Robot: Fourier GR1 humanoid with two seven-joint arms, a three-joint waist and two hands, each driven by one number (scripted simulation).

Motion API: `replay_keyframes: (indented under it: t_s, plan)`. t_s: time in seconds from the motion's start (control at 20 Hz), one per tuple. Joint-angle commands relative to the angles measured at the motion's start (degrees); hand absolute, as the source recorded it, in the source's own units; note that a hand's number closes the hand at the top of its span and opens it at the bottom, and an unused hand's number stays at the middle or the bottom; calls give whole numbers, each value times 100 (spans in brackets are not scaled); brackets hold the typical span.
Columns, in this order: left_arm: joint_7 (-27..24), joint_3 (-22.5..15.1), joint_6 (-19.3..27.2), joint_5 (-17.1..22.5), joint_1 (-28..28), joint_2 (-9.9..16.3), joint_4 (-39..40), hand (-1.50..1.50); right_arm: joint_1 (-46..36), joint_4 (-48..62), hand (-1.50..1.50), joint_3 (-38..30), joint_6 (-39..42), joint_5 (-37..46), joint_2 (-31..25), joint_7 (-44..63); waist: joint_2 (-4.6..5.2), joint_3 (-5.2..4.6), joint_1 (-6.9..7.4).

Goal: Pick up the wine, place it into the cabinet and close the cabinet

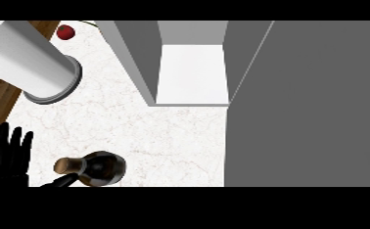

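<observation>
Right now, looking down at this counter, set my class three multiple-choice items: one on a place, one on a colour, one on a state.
1. Where does the wine bottle stand?
A. Inside the cabinet
B. On the counter, near the view's lower left
C. On top of the cabinet door

2. What colour is the small round thing at the upper left?
A. Red
B. Blue
C. Yellow

3. In what state is the cabinet?
A. Shut
B. Open, with the bottle inside
C. Open, with nothing showing inside

Answers:
1. B, the bottle stands on the marbled counter, beside the left hand.
2. A, it shows red by the counter's edge.
3. C, its door is swung aside and the white inside shows bare.
</observation>
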Motion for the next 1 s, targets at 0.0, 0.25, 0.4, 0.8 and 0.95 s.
replay_keyframes:
  t_s: [0.0, 0.25, 0.4, 0.8, 0.95]
  plan:
    - [-108, -112, -50, 78, 191, -45, 213, -150, -403, -119, -150, -403, -49, -522, -233, 390, 2, 1, 3]
    - [-901, 207, -567, 235, 470, -35, 882, -150, 5, -414, -150, 101, -129, -59, 89, 411, -1, 0, 1]
    - [-991, 314, -823, 330, 470, 13, 1117, -150, -84, -299, -150, 182, -31, 82, 50, 337, 1, 0, 2]
    - [-1754, 81, -776, 171, 119, -44, 2170, -150, 86, -301, -150, 1, 10, 13, 108, 108, 2, 2, -21]
    - [-1603, 190, -811, 333, -43, -18, 2316, -150, -325, 56, -150, 176, -108, 276, 182, 140, 5, 1, -3]
